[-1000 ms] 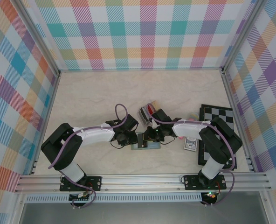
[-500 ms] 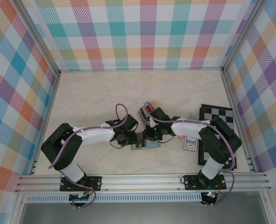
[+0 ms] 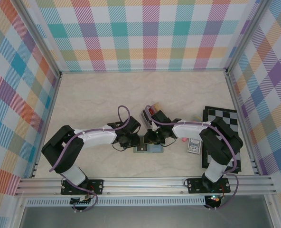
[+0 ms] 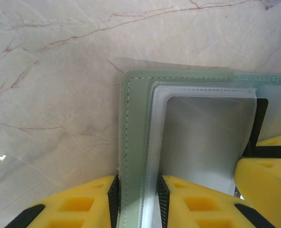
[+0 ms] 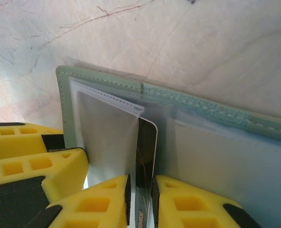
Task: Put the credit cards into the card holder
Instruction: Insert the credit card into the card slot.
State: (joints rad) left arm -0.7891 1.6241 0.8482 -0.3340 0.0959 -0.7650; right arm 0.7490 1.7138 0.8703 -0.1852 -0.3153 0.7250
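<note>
The sage-green card holder point(image 3: 148, 148) lies open on the marble table between the two arms. My left gripper point(image 4: 137, 190) is part open, its fingers astride the holder's left edge point(image 4: 135, 118). My right gripper point(image 5: 141, 187) is part open at the right edge of a black credit card point(image 5: 146, 152) that lies flat, mostly inside the left sleeve. The card's top corner lies right beside the mouth of a clear sleeve pocket point(image 5: 107, 128) of the card holder point(image 5: 202, 107). In the top view the left gripper point(image 3: 131, 140) and the right gripper point(image 3: 152, 139) meet over the holder. A red card point(image 3: 153, 110) stands in a rack behind them.
A clear-grey card rack point(image 3: 148, 115) stands just behind the grippers. A black-and-white chessboard point(image 3: 221, 124) lies at the right, with a blue patterned card box point(image 3: 193, 147) by its left edge and a pink stick point(image 3: 183, 139) near the right arm.
The right gripper has shifted slightly left, closer to the left gripper, with the black card. The left arm has held still on the holder.
</note>
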